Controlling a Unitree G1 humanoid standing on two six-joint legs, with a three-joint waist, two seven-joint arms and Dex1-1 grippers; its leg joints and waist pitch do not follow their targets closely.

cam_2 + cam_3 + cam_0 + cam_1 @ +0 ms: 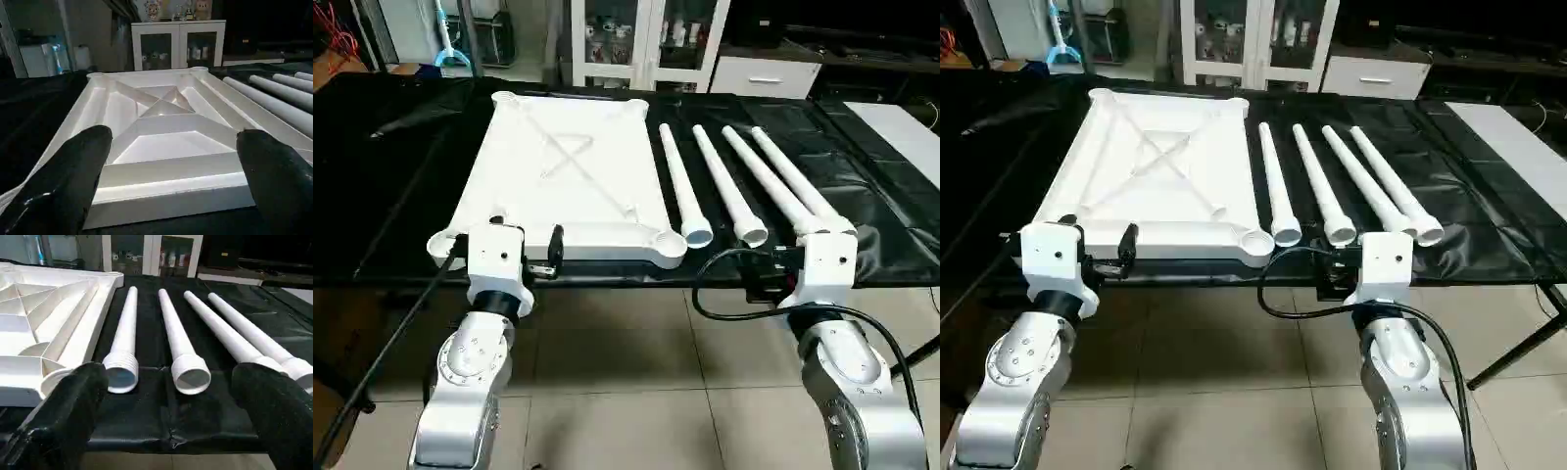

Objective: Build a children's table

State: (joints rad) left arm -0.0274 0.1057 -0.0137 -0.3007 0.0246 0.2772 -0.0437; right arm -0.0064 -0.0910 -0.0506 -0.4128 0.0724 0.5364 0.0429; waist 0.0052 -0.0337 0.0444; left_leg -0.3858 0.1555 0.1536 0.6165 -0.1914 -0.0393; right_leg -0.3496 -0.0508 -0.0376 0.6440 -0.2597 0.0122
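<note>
The white tabletop [563, 176] of the children's table lies underside up on the black-covered surface, its X ribs and rounded corner sockets showing. To its right several white tapered legs [729, 191] lie side by side, their wide ends toward me. My left gripper [176, 137] is open just short of the tabletop's near edge [166, 188], with nothing between its fingers. My right gripper [170, 372] is also open. It hovers at the front edge of the surface, facing the open ends of the two legs [190, 374] nearest the tabletop, and touches none.
The black-covered work surface [401, 176] stretches well to the left of the tabletop and to the right of the legs. A black cable [705, 294] loops from my right wrist. A white cabinet [646, 39] stands behind, and a white panel [901, 127] lies at the far right.
</note>
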